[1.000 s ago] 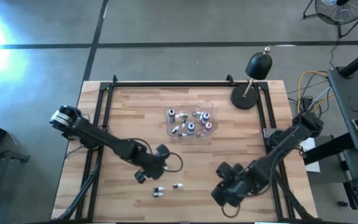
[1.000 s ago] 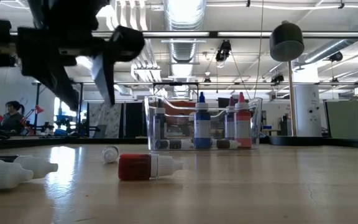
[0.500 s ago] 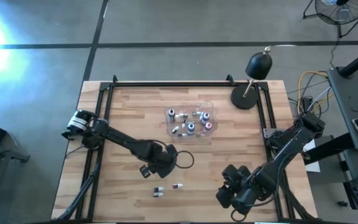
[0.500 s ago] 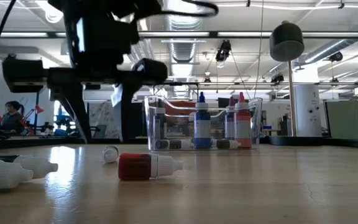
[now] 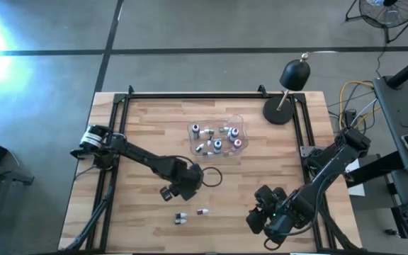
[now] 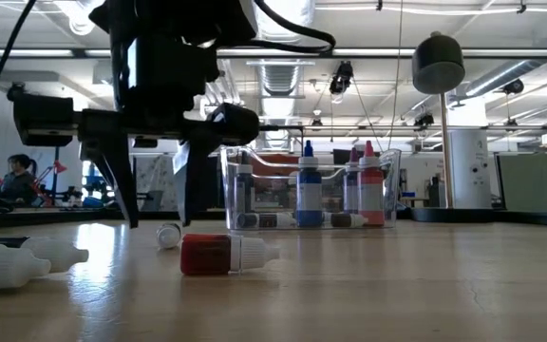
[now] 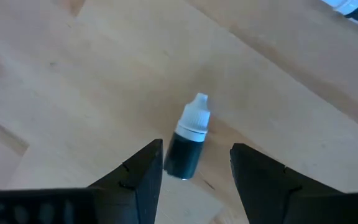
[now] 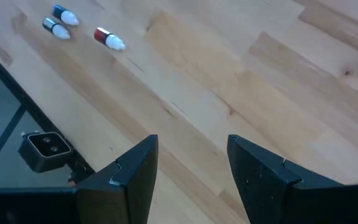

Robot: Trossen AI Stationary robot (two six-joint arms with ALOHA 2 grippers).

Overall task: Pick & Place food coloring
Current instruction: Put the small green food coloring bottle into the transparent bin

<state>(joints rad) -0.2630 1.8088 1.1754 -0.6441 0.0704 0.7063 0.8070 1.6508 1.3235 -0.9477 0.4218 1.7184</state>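
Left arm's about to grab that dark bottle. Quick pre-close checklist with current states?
1. Left gripper open: ok, fingers spread.
2. Dark bottle between the fingers: ok, it lies on its side with its dark end in the gap and its white cap pointing away.
3. Fingers low enough to close on it: cannot tell; in the low view they reach near the table.
4. Neighbours clear: ok, the red bottle and the white bottles lie apart from it.
5. Clear tub reachable: ok, it stands upright with bottles inside.
6. Right gripper out of the way: ok, open near the table's front right.
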